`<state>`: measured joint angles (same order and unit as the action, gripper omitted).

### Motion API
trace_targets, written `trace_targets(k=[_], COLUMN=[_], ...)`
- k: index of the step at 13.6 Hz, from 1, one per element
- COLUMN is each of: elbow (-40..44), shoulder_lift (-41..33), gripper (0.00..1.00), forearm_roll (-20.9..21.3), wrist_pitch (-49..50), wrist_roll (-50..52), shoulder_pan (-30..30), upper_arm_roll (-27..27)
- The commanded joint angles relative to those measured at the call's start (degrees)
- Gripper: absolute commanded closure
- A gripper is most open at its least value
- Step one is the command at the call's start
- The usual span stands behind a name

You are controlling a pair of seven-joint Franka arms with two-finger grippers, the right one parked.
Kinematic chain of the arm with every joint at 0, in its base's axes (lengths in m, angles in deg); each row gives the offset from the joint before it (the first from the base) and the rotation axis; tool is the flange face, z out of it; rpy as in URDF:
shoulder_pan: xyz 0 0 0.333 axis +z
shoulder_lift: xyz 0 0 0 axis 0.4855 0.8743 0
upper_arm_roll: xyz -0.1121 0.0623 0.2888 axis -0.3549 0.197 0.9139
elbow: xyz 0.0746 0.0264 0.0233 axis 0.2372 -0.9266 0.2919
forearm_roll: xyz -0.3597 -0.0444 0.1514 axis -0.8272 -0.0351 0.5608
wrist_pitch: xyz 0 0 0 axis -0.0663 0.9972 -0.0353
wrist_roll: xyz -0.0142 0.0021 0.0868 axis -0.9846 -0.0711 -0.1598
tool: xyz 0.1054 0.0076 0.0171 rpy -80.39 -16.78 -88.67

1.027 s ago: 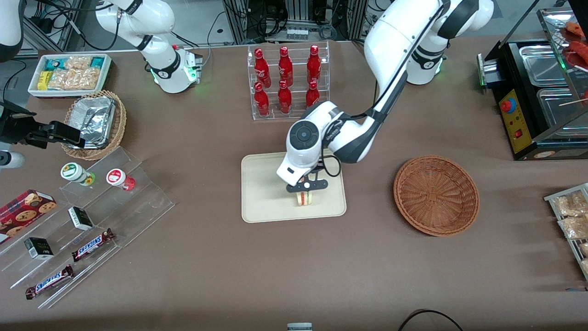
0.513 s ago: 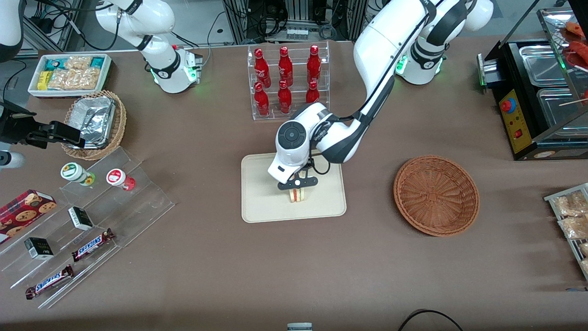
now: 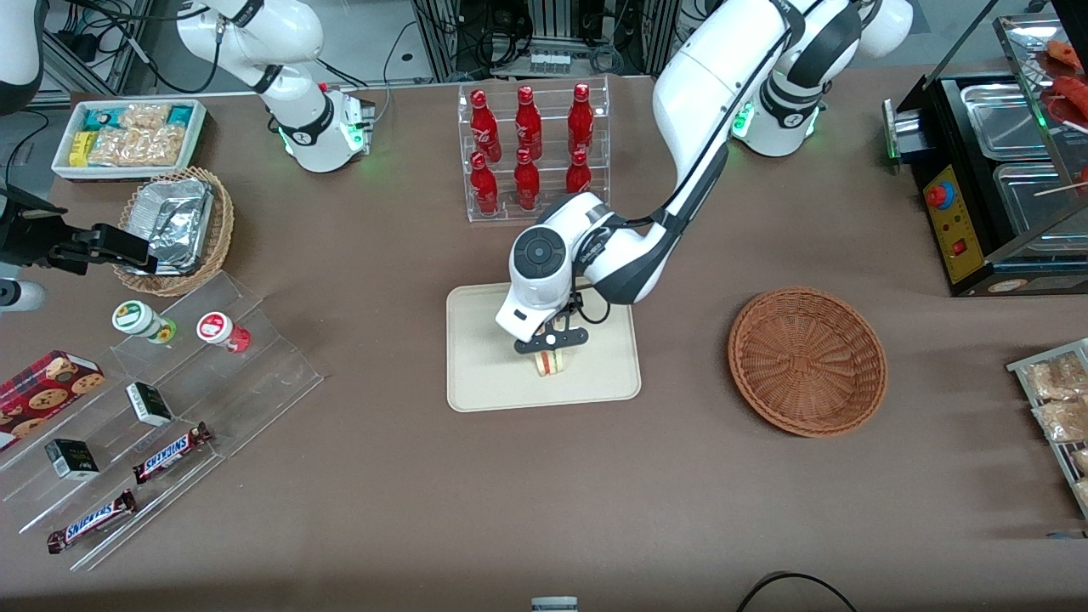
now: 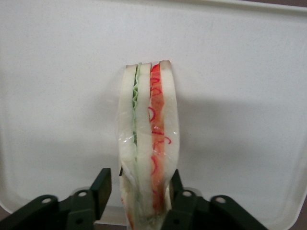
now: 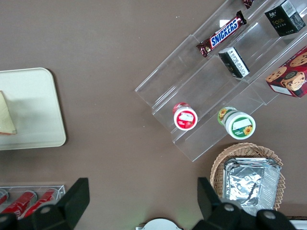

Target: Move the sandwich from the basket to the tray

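The sandwich (image 3: 551, 364) stands on its edge on the cream tray (image 3: 484, 374), near the tray's middle. In the left wrist view the sandwich (image 4: 148, 134) shows its green and red filling layers against the tray (image 4: 57, 96). My left gripper (image 3: 550, 348) is right above it, with its fingers either side of the wedge. In the left wrist view the gripper (image 4: 139, 184) is slightly open: one finger (image 4: 101, 184) stands off the bread with a small gap, and the other touches it. The reddish-brown basket (image 3: 807, 361) lies empty toward the working arm's end. The right wrist view shows a corner of the sandwich (image 5: 5, 120).
A clear rack of red bottles (image 3: 531, 153) stands farther from the camera than the tray. An acrylic stepped shelf with snack bars and cups (image 3: 170, 399), a tan basket with foil (image 3: 174, 229) and a white snack bin (image 3: 127, 136) are toward the parked arm's end. A black food warmer (image 3: 994, 170) is toward the working arm's end.
My gripper and the sandwich shifted a little over the tray toward the parked arm's end a second ago. They have stayed almost still for the last half second.
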<state>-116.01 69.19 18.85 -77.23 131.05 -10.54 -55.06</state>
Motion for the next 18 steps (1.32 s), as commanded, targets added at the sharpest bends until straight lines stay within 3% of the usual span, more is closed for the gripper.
trace_targets(k=[1, 5, 8, 10, 18], elbow=[2.7, 10.3, 10.9, 9.5, -4.8], shoulder_lift=[-0.4, -1.5, -3.6, -5.7, -18.7], gripper=[0.0, 0.0, 0.0, 0.0, 0.0], forearm_roll=[-0.5, 0.0, 1.0, 3.8, 3.0], wrist_pitch=[2.5, 12.4, 14.6, 16.3, 17.7], wrist_roll=[1.0, 0.3, -1.6, -8.6, -24.1], shoulder_pan=[-0.6, 0.0, 1.8, 2.1, 16.5], upper_arm_roll=[0.6, 1.1, 1.3, 1.3, 0.9])
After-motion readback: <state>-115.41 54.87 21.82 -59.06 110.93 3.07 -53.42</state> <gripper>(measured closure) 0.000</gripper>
